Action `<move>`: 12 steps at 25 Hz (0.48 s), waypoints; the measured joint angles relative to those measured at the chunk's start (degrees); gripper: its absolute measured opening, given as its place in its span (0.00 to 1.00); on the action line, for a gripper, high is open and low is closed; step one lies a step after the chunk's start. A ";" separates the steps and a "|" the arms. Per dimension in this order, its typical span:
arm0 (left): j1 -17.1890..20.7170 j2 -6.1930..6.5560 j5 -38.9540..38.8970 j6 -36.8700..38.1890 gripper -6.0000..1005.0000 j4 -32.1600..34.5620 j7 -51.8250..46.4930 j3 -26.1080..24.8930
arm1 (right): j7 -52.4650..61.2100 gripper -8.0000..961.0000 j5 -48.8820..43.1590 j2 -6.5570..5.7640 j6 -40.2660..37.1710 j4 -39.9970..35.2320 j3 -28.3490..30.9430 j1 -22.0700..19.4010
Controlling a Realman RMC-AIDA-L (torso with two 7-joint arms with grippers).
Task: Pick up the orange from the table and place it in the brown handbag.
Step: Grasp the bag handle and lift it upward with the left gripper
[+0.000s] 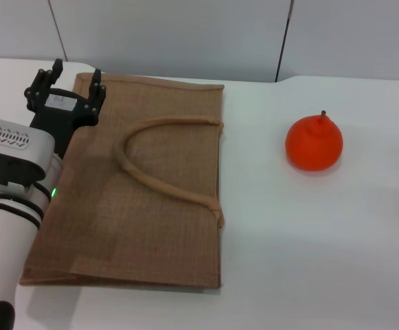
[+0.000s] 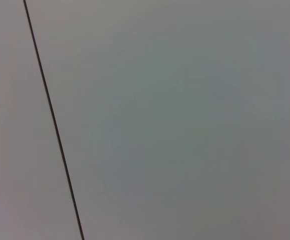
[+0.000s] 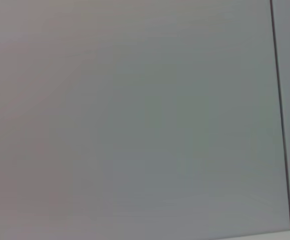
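The orange [image 1: 314,143], bright orange-red with a short dark stem, stands on the white table [image 1: 309,240] at the right. The brown handbag [image 1: 144,199] lies flat at the left, its looped handle [image 1: 159,180] resting on top and its opening edge facing the orange. My left gripper [image 1: 71,81] is open and empty, hovering over the bag's far left corner, well away from the orange. The right arm and gripper are out of view. Both wrist views show only a plain grey wall.
A grey panelled wall [image 1: 185,34] rises behind the table's far edge. Bare white tabletop lies between the bag and the orange and in front of the orange.
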 joint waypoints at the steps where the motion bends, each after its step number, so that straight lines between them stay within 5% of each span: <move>1: 0.00 0.00 0.01 -0.01 0.63 -0.01 -0.01 0.01 | 0.00 0.89 0.03 0.00 -0.09 0.00 0.00 0.09; 12: -0.77 -0.03 0.25 -1.40 0.63 -0.89 -0.03 0.01 | 0.00 0.89 -0.02 -0.04 -1.54 0.27 0.00 0.59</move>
